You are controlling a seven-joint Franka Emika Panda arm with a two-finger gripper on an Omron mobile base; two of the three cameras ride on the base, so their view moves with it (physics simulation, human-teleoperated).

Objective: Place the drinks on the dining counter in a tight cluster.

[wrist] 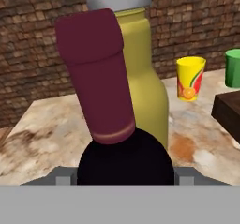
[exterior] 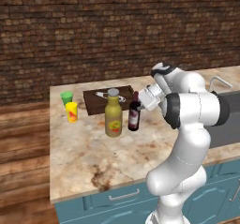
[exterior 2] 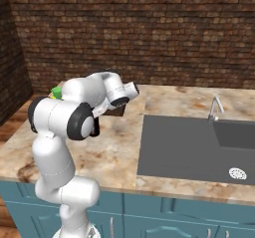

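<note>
The dark wine bottle (exterior: 134,117) with the red label stands upright on the marbled dining counter (exterior: 79,157), almost touching the fat olive-yellow bottle (exterior: 113,120) to its left. My gripper (exterior: 139,104) reaches in from the right at the wine bottle's shoulder. In the hand view, the wine bottle (wrist: 98,78) sits between the fingertips, with my gripper (wrist: 124,176) shut on it, and the olive bottle (wrist: 145,78) stands just behind. The tiny white bottle is out of view.
A yellow cup (exterior: 71,111) and a green cup (exterior: 67,98) stand at the counter's far left. A dark cutting board (exterior: 101,103) with a pale slim object on it lies behind the bottles. The inset sink (exterior 2: 189,142) and its faucet (exterior 2: 215,107) lie to the right.
</note>
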